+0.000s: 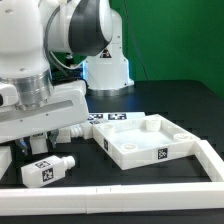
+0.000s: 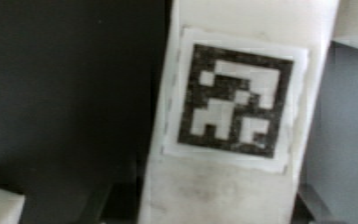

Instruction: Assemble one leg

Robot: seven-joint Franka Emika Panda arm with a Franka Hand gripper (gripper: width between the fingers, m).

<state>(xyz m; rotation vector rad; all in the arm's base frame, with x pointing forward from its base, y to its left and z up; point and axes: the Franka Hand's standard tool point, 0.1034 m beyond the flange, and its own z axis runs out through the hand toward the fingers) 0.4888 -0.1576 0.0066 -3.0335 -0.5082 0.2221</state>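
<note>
In the wrist view a white leg (image 2: pixel 220 110) with a black-and-white tag fills the middle, very close and blurred. It runs down between the jaws of my gripper (image 2: pixel 194 215), which looks shut on it. In the exterior view my gripper (image 1: pixel 38 147) is low over the table at the left; the held leg is mostly hidden by the hand. Another leg (image 1: pixel 50 170) with its tag showing lies on the table just in front of the gripper. A third leg (image 1: pixel 73 130) lies just beyond it. The fingertips are hardly visible.
The large flat white tray-like panel (image 1: pixel 145 142) with round corner sockets lies right of centre. White tagged pieces (image 1: pixel 108 118) sit behind it. A white bar (image 1: pixel 150 185) borders the table's front and right. The robot's base (image 1: pixel 105 70) stands at the back.
</note>
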